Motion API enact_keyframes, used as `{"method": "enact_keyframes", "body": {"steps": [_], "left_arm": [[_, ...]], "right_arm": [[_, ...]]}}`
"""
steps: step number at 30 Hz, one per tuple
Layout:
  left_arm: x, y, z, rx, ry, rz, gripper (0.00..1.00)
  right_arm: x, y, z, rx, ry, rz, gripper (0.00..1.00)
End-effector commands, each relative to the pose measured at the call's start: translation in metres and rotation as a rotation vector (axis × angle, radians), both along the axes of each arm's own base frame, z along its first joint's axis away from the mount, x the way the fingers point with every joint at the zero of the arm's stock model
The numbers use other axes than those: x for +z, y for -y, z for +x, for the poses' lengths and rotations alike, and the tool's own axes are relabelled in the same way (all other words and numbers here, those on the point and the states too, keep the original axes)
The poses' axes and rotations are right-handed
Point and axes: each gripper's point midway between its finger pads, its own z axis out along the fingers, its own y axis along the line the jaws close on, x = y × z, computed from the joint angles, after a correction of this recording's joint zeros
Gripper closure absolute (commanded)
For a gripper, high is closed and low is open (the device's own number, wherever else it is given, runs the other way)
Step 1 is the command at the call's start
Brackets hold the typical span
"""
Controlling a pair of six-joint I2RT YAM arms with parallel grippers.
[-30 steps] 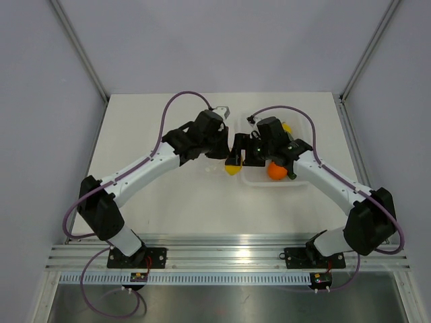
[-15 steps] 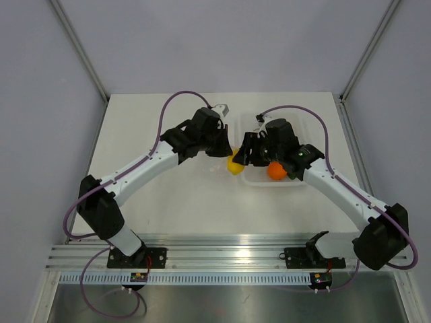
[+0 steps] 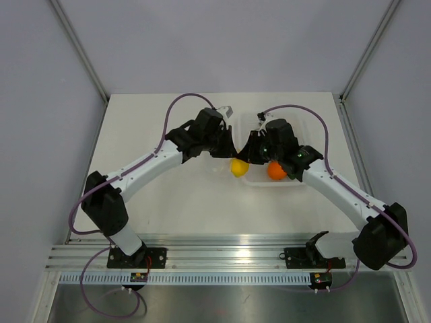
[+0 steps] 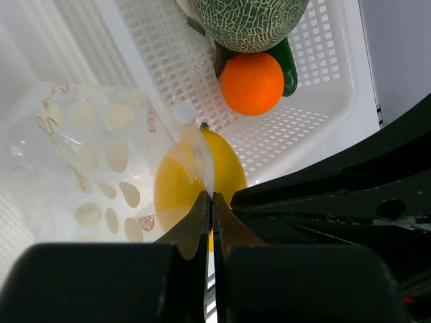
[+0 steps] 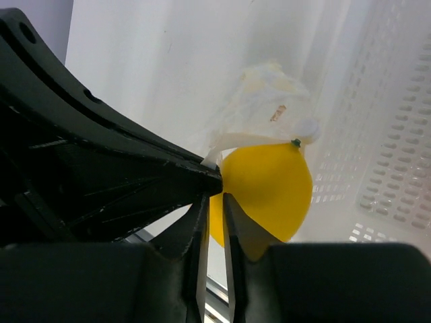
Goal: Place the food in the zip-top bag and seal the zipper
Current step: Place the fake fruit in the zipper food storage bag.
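My top camera looks down from above and behind the rig, taking in the whole desk (image 3: 188, 202). The wrist cameras ride close behind the left pincer (image 4: 210, 199) and right pincer (image 5: 215, 195), facing each other, and both frame the food (image 4: 227, 171) and zip-top bag (image 4: 101, 155).

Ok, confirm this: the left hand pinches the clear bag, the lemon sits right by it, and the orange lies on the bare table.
Wrong on one count: the orange lies inside the white basket, beside the melon, as the left wrist view shows. The left hand does pinch the clear bag, with the lemon right by it.
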Motion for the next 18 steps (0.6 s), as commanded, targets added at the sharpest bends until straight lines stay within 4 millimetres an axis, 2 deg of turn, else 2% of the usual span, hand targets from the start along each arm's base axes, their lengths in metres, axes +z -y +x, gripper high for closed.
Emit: {"method": "enact_keyframes", "body": {"steps": [1,5,9,15,16,18], "left_arm": [[0.03,0.02,0.003,-0.045,0.039,-0.109,1.0],[0.032,0.02,0.003,-0.041,0.037,-0.116,1.0],[0.028,0.019,0.003,-0.038,0.032,-0.106,1.0],[0.027,0.02,0.005,-0.037,0.031,-0.107,1.0],[0.028,0.019,0.005,-0.037,0.031,-0.109,1.0],[0.028,0.02,0.005,-0.038,0.031,-0.109,1.0]], "right_arm": [[0.017,-0.011,0.016,-0.018,0.078,0.049,0.81],[0.016,-0.013,0.023,-0.031,0.084,0.048,0.85],[0.031,-0.007,0.022,-0.053,0.124,0.053,0.89],[0.058,0.018,0.019,-0.137,0.199,0.03,0.91],[0.064,0.025,0.015,-0.154,0.211,0.029,0.93],[0.064,0.042,0.019,-0.226,0.222,0.0,0.94]]}}
